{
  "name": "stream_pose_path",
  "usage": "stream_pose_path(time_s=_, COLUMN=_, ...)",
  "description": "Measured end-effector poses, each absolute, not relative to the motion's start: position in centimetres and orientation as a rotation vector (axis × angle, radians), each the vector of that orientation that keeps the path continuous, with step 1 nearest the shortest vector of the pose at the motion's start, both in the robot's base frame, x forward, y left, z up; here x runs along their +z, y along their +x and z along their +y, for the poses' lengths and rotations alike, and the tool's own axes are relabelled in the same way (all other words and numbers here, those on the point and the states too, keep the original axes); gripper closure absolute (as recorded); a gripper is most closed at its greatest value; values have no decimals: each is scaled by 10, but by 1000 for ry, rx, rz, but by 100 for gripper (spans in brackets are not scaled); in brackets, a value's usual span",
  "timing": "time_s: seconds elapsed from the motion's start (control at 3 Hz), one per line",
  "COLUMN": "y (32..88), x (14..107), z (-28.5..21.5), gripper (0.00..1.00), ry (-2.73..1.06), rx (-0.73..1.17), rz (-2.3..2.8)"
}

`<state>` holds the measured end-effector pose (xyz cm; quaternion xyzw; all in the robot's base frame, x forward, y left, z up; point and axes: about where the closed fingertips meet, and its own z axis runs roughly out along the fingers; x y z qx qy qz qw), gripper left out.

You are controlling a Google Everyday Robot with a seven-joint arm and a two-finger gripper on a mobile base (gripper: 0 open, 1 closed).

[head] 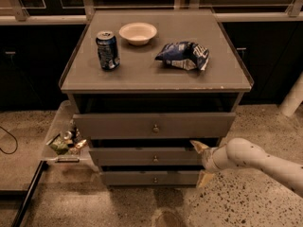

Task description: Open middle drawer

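Camera view. The item under inspection is the middle drawer (142,156), the second of three grey fronts. Its round knob (155,158) serves as the reference point for all positions below. The front appears to stand only a little proud of the carcass, if at all, and the dim light prevents a firmer reading. On that evidence the opening is judged barely begun.

Hazards noted:
- The gripper (202,162) sits well right of the knob, at the drawer's right end rather than on the handle. A pull from that corner could skew the drawer on its runners and jam it.
- The top drawer (118,125), directly above the knob, sits about flush with the others. The upper finger (199,146) could catch under it on the way out.
- The lower finger (205,178) lies below and right of the knob, beside the end of the lowest drawer (128,178). It might hook that front and drag the wrong drawer.
- A sharp tug could rock the soda can (108,50), standing far above and left of the knob.

Gripper condition: the fingers are spread wide, one above and one below the drawer's right end. It holds nothing. Contact with the front is probable but cannot be confirmed.
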<state>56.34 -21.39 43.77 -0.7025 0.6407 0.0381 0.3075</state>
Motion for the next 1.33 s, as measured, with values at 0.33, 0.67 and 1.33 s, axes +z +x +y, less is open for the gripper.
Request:
stream_pose_path(time_s=0.33, y=588, x=413, z=-216, gripper=0, ry=-1878, rx=126, rz=1726)
stream_pose_path(time_s=0.67, y=595, x=403, z=-213, gripper=0, ry=-1877, rx=141, rz=1724)
stream_pose_path(time_s=1.33, y=607, x=393, z=-203, gripper=0, ry=-1857, rx=182, rz=1709)
